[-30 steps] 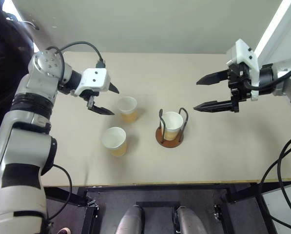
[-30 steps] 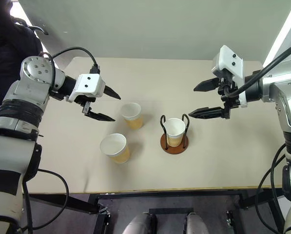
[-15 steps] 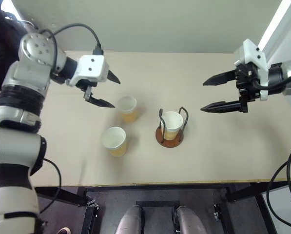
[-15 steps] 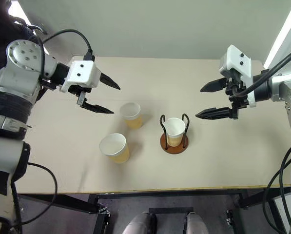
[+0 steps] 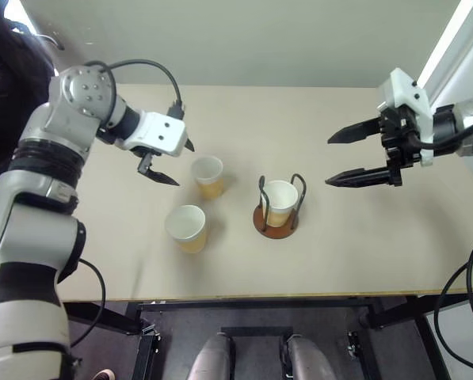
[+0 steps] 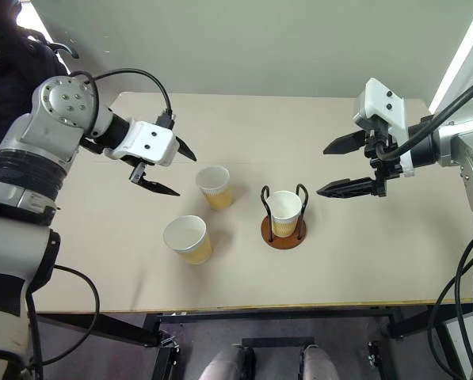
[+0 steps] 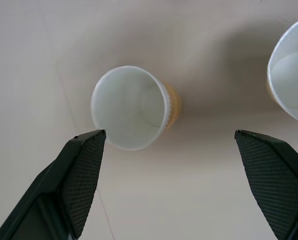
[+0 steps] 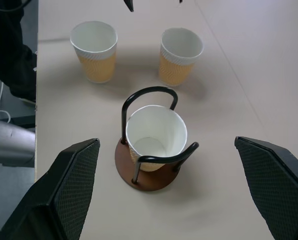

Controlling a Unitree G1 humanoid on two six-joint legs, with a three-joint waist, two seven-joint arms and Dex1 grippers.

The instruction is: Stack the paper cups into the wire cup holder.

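One paper cup (image 5: 280,203) is already seated upright in the wire cup holder (image 5: 276,207), which stands near the middle of the counter (image 5: 363,237). Two more cups are left standing upright on the counter to its left, apart from each other: a far cup (image 5: 207,176) and a near cup (image 5: 186,229).

The left gripper (image 5: 171,162) is held just beside the far cup, above the counter, with its fingers spread wide and nothing between them. The right gripper (image 5: 349,157) is held in the air to the right of the holder, well apart from it, likewise spread wide and empty.

The cups are judged to be very light, thin-walled and easily crushed or tipped. A gentle hold would best be taken across the upper wall just under the stiffer rolled rim. The tapered shape should let one cup be dropped into another, provided it is kept upright and centred between the wire loops.
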